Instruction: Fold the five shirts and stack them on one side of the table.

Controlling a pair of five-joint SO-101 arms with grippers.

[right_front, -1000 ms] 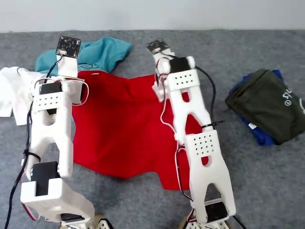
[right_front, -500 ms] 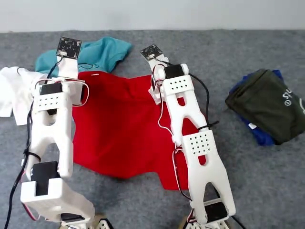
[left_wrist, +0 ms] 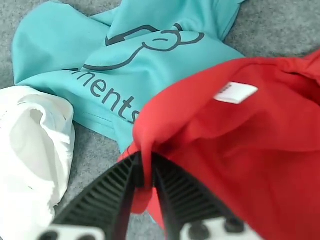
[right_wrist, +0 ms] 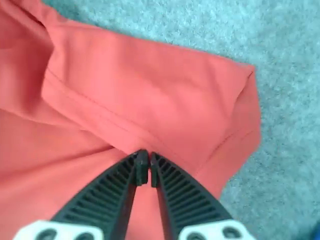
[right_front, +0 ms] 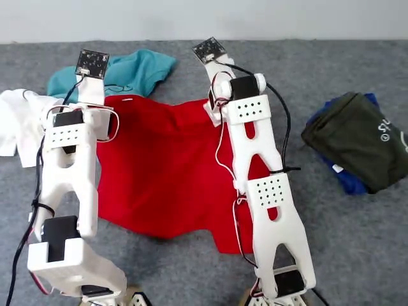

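Observation:
A red shirt (right_front: 162,166) lies spread on the grey table between my two arms. My left gripper (left_wrist: 145,172) is shut on a bunched fold at the shirt's edge, near its collar with the white tag (left_wrist: 235,92). Right beside that fold lie a teal shirt (left_wrist: 125,60) and a crumpled white shirt (left_wrist: 30,150). My right gripper (right_wrist: 145,167) is shut on the red shirt (right_wrist: 150,95) where a crease runs in, close to a sleeve hem. Seen from above, the left arm (right_front: 67,137) covers the shirt's left edge. The right arm (right_front: 248,108) covers its right side.
A folded dark green shirt (right_front: 357,134) rests on a folded blue one (right_front: 347,182) at the table's right side. The teal shirt (right_front: 127,70) is at the back left and the white shirt (right_front: 19,121) at the far left. Bare grey table (right_front: 357,255) lies front right.
The right arm's wrist swung left, then back to the right and slightly farther back. The left arm and the red shirt have hardly moved.

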